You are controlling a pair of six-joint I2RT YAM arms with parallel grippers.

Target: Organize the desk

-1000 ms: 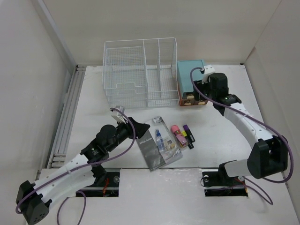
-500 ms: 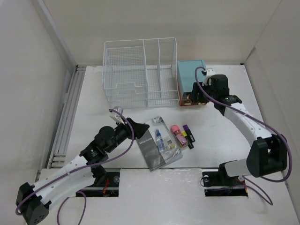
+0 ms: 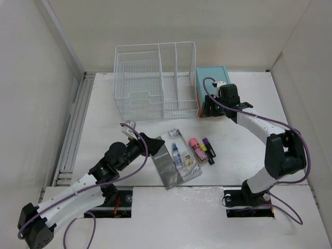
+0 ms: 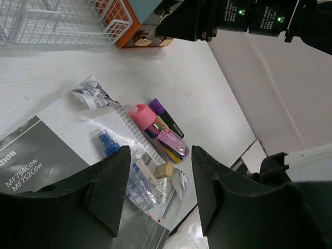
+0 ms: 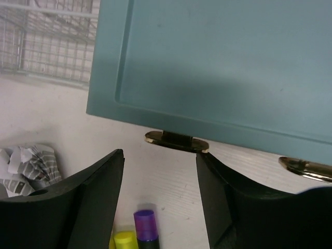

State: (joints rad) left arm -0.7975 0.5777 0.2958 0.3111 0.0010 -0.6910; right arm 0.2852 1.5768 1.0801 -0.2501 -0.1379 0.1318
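Note:
The white desk (image 3: pixel 104 119) holds a grey manual (image 3: pixel 167 165), a clear spray bottle with a blue cap (image 3: pixel 178 154), a pack of highlighters (image 3: pixel 202 149) and a crumpled paper (image 3: pixel 175 134). My left gripper (image 3: pixel 150 143) is open and empty, hovering just left of the manual. In the left wrist view the left gripper (image 4: pixel 160 150) frames the highlighters (image 4: pixel 161 132) and the bottle (image 4: pixel 135 174). My right gripper (image 3: pixel 209 107) is open at the front of the teal box (image 3: pixel 210 82). In the right wrist view the right gripper (image 5: pixel 160 155) sits just below a brass drawer handle (image 5: pixel 176 140).
A white wire-mesh rack (image 3: pixel 155 78) stands at the back, left of the teal box. White walls close in the desk on the left, back and right. Two cutouts (image 3: pixel 111 199) at the near edge hold the arm bases.
My right gripper has swung left and down to the front of the teal box, covering its orange drawers. My left arm has stayed essentially still.

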